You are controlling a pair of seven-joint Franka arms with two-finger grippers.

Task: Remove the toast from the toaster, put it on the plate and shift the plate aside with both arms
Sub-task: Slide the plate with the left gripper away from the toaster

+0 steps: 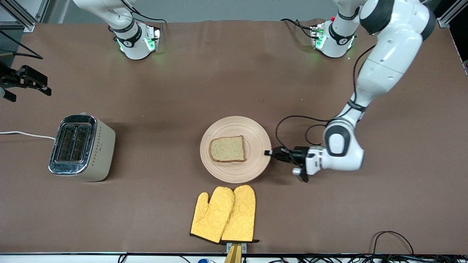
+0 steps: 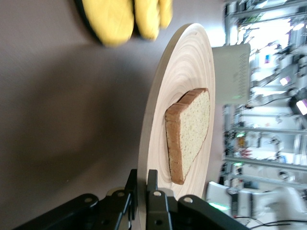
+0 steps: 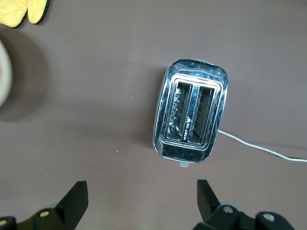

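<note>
- The squarish slice of brown speckled toast [image 1: 227, 149] with a darker crust lies flat on the round, pale beige ring-grooved wooden plate [image 1: 256, 133], mid-counter, its domed top toward the right arm's end.
- The left hand [image 1: 270, 153] pinches the plate's rim on the side toward the left arm's end.
- The right hand [image 3: 141, 201] hangs spread wide above the shiny chrome two-slot toaster [image 1: 82, 147], near the counter's edge at the right arm's end.
- Two yellow quilted mitts [image 1: 225, 213] lie by the counter's front edge.

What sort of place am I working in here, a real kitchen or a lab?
Most likely a lab bench staged as a kitchen: a toaster, plate and toast on brown sheeting, with metal equipment racks alongside.
</note>
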